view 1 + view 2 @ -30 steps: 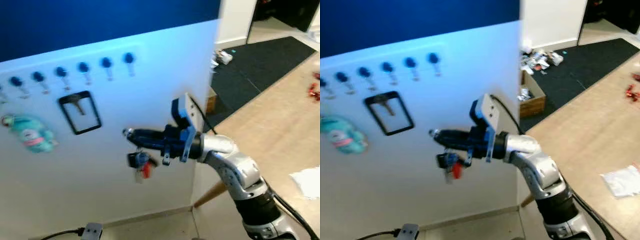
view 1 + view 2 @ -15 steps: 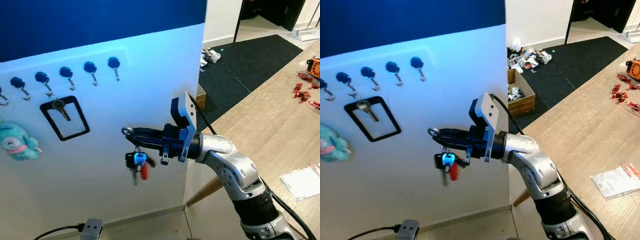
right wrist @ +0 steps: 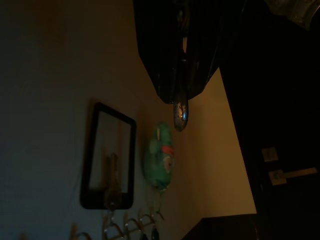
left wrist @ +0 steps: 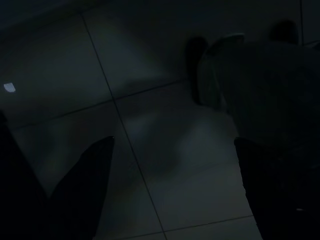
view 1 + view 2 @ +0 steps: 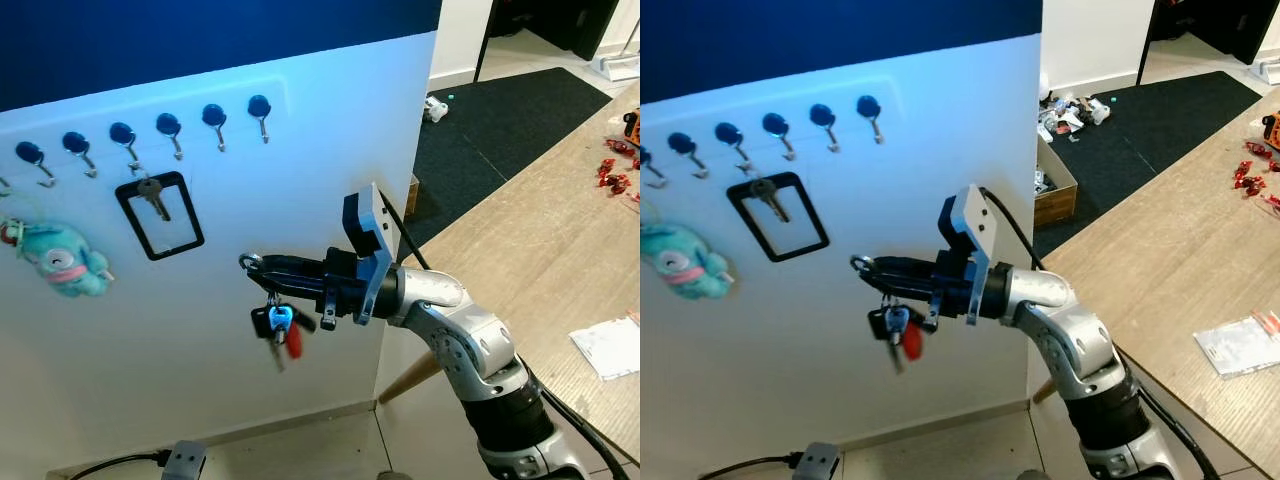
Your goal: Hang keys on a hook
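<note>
My right gripper stays clamped on the silver ring of the blue-and-red bunch of keys, dangling below the blue-knobbed hooks; the gripper has moved only slightly. The wrist view adds ring detail.

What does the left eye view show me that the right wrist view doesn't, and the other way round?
Left eye view: the silver arm, the right pincer from the side, shut on a bunch of keys with blue and red tags, plus the dark rug and wooden table.
Right wrist view: a dim close-up along the fingers, metal glinting at their tips.
Both: the hooks, black frame and teal plush toy.
</note>
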Controlling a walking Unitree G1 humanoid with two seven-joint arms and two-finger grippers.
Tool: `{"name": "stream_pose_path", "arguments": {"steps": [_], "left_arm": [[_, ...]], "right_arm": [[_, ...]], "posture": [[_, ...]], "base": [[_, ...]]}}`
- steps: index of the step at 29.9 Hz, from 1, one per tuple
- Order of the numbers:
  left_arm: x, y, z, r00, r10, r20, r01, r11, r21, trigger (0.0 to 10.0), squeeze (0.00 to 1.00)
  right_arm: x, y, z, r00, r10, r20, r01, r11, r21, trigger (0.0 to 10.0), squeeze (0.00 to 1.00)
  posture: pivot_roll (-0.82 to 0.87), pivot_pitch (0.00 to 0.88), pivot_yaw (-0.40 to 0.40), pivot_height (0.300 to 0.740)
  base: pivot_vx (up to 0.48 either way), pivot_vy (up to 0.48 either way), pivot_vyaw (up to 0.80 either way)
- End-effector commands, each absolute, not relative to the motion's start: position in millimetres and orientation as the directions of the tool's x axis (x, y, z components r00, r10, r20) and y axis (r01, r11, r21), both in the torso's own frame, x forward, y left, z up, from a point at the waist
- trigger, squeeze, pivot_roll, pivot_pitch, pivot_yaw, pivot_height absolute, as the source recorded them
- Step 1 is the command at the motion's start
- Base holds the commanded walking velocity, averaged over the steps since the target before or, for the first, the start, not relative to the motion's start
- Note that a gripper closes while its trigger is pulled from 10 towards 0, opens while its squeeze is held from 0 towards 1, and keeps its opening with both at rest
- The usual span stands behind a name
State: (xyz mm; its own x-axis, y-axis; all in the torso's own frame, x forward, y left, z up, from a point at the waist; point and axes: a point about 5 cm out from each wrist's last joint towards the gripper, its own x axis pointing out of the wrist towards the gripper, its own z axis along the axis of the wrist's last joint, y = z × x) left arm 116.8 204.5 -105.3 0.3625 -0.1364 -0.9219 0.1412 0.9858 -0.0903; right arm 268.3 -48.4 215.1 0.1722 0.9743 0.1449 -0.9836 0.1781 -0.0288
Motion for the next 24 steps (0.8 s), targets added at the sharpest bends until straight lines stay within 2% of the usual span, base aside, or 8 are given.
{"name": "stream_pose_path", "arguments": {"steps": [1, 15, 20, 24], "left_arm": [[108.5, 208.5, -107.1, 0.329, -0.128, -0.936, 0.152, 0.985, -0.082, 10.0, 0.0], [108.5, 208.0, -107.2, 0.329, -0.127, -0.936, 0.153, 0.985, -0.079, 10.0, 0.0], [111.0, 209.2, -106.3, 0.359, -0.105, -0.927, 0.152, 0.987, -0.053, 10.0, 0.0], [110.4, 209.4, -106.5, 0.349, -0.107, -0.931, 0.156, 0.986, -0.055, 10.0, 0.0]], "right_arm": [[264.9, -47.6, 223.8, 0.154, 0.97, 0.189, -0.984, 0.167, -0.057, 10.0, 0.0], [265.1, -46.9, 224.8, 0.155, 0.969, 0.195, -0.984, 0.168, -0.056, 10.0, 0.0], [265.1, -46.5, 225.1, 0.156, 0.968, 0.198, -0.984, 0.17, -0.055, 10.0, 0.0], [264.8, -46.0, 225.1, 0.155, 0.968, 0.2, -0.984, 0.169, -0.054, 10.0, 0.0]], "posture": [[-0.13, 0.1, 0.126, 0.74], [-0.13, 0.101, 0.124, 0.74], [-0.13, 0.101, 0.124, 0.74], [-0.13, 0.102, 0.124, 0.74]], "base": [[-0.371, 0.0, 0.0], [-0.43, 0.0, 0.0], [0.0, 0.0, 0.0], [0.0, -0.089, 0.0]]}}
